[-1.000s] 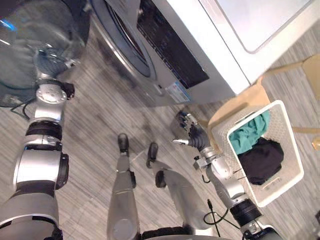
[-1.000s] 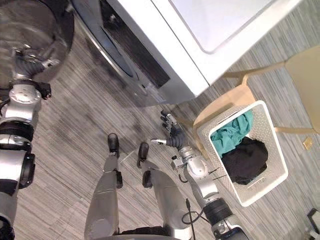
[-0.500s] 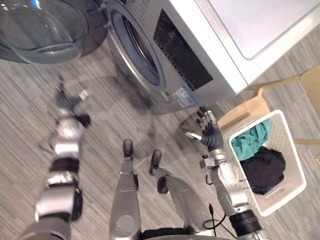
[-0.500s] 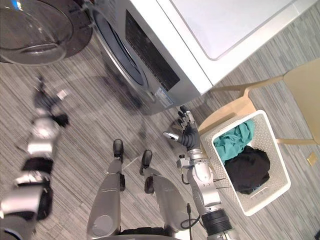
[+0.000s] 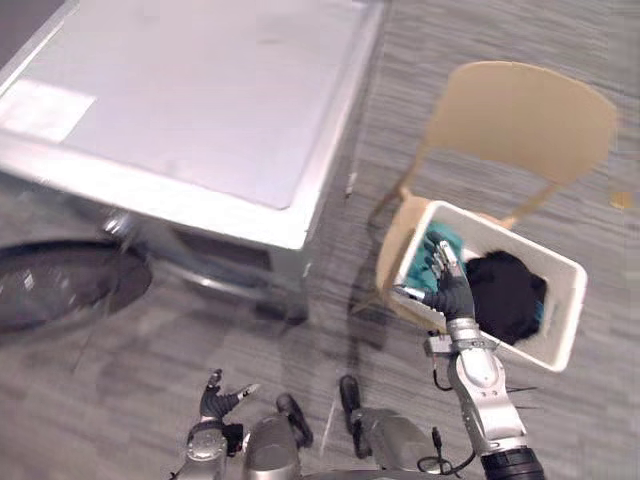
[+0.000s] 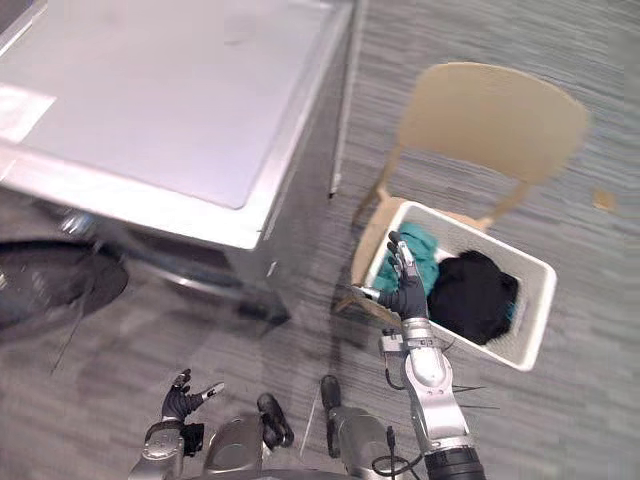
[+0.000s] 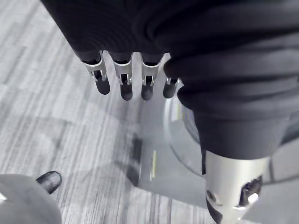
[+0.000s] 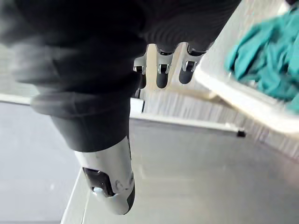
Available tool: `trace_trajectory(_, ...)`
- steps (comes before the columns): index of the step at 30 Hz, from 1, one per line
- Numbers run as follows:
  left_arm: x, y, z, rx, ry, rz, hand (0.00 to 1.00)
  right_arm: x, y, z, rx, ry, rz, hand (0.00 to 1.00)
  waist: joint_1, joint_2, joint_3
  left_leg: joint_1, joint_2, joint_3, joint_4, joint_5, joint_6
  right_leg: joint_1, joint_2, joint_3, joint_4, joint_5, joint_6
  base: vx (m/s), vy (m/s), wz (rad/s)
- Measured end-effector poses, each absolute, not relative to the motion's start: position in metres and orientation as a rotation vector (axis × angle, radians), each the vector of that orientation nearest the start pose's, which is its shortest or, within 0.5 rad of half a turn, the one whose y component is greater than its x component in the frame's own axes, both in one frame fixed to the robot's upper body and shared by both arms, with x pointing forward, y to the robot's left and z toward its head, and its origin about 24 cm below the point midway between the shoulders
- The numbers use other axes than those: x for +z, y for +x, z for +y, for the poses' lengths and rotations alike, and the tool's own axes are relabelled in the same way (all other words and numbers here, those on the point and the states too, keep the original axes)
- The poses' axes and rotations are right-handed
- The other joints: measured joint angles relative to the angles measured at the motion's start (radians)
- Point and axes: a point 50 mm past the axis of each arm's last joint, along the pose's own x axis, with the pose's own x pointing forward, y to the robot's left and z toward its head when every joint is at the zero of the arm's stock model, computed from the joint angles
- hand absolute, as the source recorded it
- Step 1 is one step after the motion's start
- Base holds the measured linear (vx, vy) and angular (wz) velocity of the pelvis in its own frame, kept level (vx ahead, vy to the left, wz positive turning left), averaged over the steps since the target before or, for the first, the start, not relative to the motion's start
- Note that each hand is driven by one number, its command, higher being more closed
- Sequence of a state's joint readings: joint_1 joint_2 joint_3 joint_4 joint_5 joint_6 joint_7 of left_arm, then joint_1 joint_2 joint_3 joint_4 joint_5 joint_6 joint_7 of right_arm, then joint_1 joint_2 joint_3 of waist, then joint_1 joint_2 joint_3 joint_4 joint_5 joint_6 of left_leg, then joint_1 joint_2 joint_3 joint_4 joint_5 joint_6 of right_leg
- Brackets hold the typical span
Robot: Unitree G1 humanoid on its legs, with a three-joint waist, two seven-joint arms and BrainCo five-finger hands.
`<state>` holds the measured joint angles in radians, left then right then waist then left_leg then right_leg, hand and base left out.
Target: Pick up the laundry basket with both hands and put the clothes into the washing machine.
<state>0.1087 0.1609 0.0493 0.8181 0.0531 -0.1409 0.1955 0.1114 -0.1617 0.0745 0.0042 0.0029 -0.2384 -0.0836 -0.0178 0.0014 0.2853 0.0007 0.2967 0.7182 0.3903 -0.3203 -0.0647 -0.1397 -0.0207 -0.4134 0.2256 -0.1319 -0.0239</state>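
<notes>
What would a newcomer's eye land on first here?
The white laundry basket sitting on a tan chair, with teal cloth and a black garment inside. The right hand hovers open beside its near wall. The washing machine spreads its broad grey top to the left; the left hand is low, open.

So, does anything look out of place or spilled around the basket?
Nothing spilled: the teal cloth and black clothes lie inside the white basket. The one odd thing: the basket sits on the chair seat and seems to overhang it. The right hand, open, is at its near rim.
</notes>
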Motion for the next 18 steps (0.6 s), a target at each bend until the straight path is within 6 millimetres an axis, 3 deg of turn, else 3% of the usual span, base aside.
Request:
trace_trajectory(2, -0.123, 0.140, 0.228, 0.281, 0.260, 0.762, 0.00, 0.033, 0.226, -0.170, -0.012, -0.161, -0.092, 0.00, -0.002, 0.000, -0.001, 0.003, 0.054, 0.019, 0.103, -0.007, 0.011, 0.020, 0.030, 0.037, -0.006, -0.017, -0.010, 0.19, -0.110, -0.65)
trace_trajectory(3, -0.125, 0.138, 0.223, 0.276, 0.247, 0.772, 0.00, 0.031, 0.224, -0.172, -0.012, -0.176, -0.083, 0.00, -0.003, 0.010, 0.002, -0.009, 0.119, 0.000, 0.235, -0.005, 0.031, 0.048, 0.054, 0.052, 0.000, -0.030, -0.024, 0.16, -0.099, -0.43)
trace_trajectory(4, -0.128, 0.136, 0.220, 0.273, 0.237, 0.785, 0.00, 0.030, 0.223, -0.173, -0.012, -0.182, -0.077, 0.00, -0.006, 0.017, -0.001, -0.024, 0.151, -0.027, 0.307, 0.005, 0.049, 0.069, 0.066, 0.055, -0.002, -0.033, -0.029, 0.23, -0.097, -0.41)
trace_trajectory(5, -0.131, 0.134, 0.212, 0.265, 0.218, 0.799, 0.00, 0.028, 0.221, -0.176, -0.013, -0.204, -0.069, 0.00, -0.005, 0.021, -0.004, -0.064, 0.182, -0.113, 0.438, 0.055, 0.119, 0.109, 0.076, 0.065, -0.004, -0.041, -0.043, 0.25, -0.039, -0.32)
trace_trajectory(6, -0.131, 0.136, 0.205, 0.250, 0.194, 0.796, 0.00, 0.028, 0.221, -0.178, -0.012, -0.222, -0.065, 0.00, 0.001, 0.015, -0.005, -0.118, 0.173, -0.219, 0.520, 0.074, 0.119, 0.139, 0.069, 0.086, -0.003, -0.044, -0.047, 0.28, 0.016, -0.36)
trace_trajectory(7, -0.131, 0.137, 0.203, 0.241, 0.190, 0.792, 0.00, 0.028, 0.221, -0.178, -0.015, -0.231, -0.065, 0.00, 0.006, 0.011, -0.007, -0.137, 0.152, -0.263, 0.528, 0.067, 0.113, 0.146, 0.058, 0.099, -0.003, -0.044, -0.047, 0.25, 0.072, -0.46)
trace_trajectory(8, -0.129, 0.142, 0.202, 0.233, 0.188, 0.770, 0.00, 0.028, 0.224, -0.181, -0.022, -0.252, -0.064, 0.00, 0.011, -0.004, -0.007, -0.198, 0.066, -0.378, 0.481, 0.049, 0.083, 0.164, 0.020, 0.127, -0.007, -0.044, -0.046, 0.24, 0.105, -0.40)
trace_trajectory(11, -0.127, 0.145, 0.201, 0.238, 0.176, 0.757, 0.00, 0.017, 0.225, -0.184, -0.033, -0.298, -0.015, 0.00, 0.027, -0.010, -0.004, -0.225, -0.031, -0.476, 0.305, 0.045, 0.063, 0.193, -0.021, 0.150, -0.011, -0.043, -0.038, 0.16, 0.133, -0.31)
trace_trajectory(12, -0.129, 0.143, 0.199, 0.238, 0.167, 0.772, 0.00, 0.008, 0.224, -0.191, -0.047, -0.346, 0.031, 0.00, 0.036, 0.009, -0.014, -0.214, -0.081, -0.536, 0.084, 0.115, -0.001, 0.208, -0.029, 0.161, -0.012, -0.047, 0.000, 0.16, 0.203, -0.26)
trace_trajectory(13, -0.131, 0.139, 0.198, 0.234, 0.167, 0.782, 0.00, 0.006, 0.223, -0.195, -0.053, -0.371, 0.045, 0.00, 0.036, 0.030, -0.023, -0.209, -0.087, -0.560, -0.001, 0.203, -0.007, 0.211, -0.018, 0.167, -0.014, -0.054, 0.014, 0.19, 0.255, -0.24)
trace_trajectory(14, -0.131, 0.138, 0.198, 0.247, 0.148, 0.786, 0.00, 0.002, 0.225, -0.195, -0.061, -0.385, 0.071, 0.00, 0.039, 0.023, -0.021, -0.210, -0.099, -0.569, -0.003, 0.222, -0.009, 0.215, -0.020, 0.183, -0.019, -0.068, 0.049, 0.12, 0.168, -0.09)
trace_trajectory(16, -0.131, 0.136, 0.209, 0.247, 0.187, 0.796, 0.00, -0.003, 0.229, -0.197, -0.062, -0.433, 0.096, 0.00, 0.040, -0.003, -0.027, -0.194, -0.143, -0.567, -0.034, 0.223, -0.005, 0.227, -0.063, 0.194, -0.049, -0.053, 0.076, 0.13, 0.192, 0.05)
trace_trajectory(18, -0.133, 0.133, 0.210, 0.242, 0.196, 0.811, 0.00, -0.003, 0.235, -0.199, -0.077, -0.472, 0.098, 0.00, 0.048, -0.004, -0.027, -0.189, -0.161, -0.559, -0.041, 0.220, 0.001, 0.238, -0.081, 0.199, -0.066, -0.042, 0.092, 0.09, 0.150, -0.03)
